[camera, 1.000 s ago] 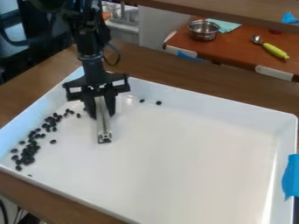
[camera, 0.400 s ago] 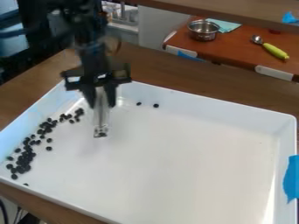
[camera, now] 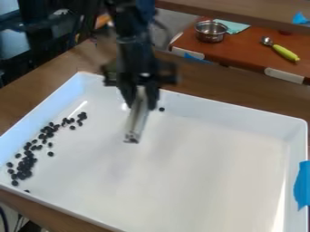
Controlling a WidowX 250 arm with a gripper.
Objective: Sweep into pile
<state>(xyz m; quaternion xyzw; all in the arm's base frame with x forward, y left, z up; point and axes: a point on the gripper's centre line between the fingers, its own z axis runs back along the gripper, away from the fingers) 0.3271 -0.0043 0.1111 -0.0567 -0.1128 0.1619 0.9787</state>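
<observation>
- Work surface: you have a brown table [camera: 30, 102] under a white tray [camera: 224, 158], its raised walls running round all sides.
- Beans [camera: 24, 166]: you find these dark pieces in the tray along its left wall as you view it, in a loose band. It is densest near the near-left corner and thins toward the far-left corner.
- Strays: one bean [camera: 50, 154] lies just inward of the band. Another [camera: 162, 109] is well apart from it, near the far wall and just beside the gripper, on the view's right.
- Bar [camera: 137, 123]: you see this pale, narrow part hanging at a slant over the far part of the tray, its lower end toward the view's left. Whether it touches the floor, you cannot tell.
- Gripper [camera: 140, 103]: it is clenched on the bar, one finger on each side, between the band and the far stray.
- Tape [camera: 301, 185]: blue, on the tray's right wall.
- Rear counter [camera: 242, 52]: red-brown, beyond the table. On it you see a metal pot [camera: 210, 32], a pale green cloth [camera: 235, 27] beside it, and a spoon [camera: 283, 52] with a yellow-green handle.
</observation>
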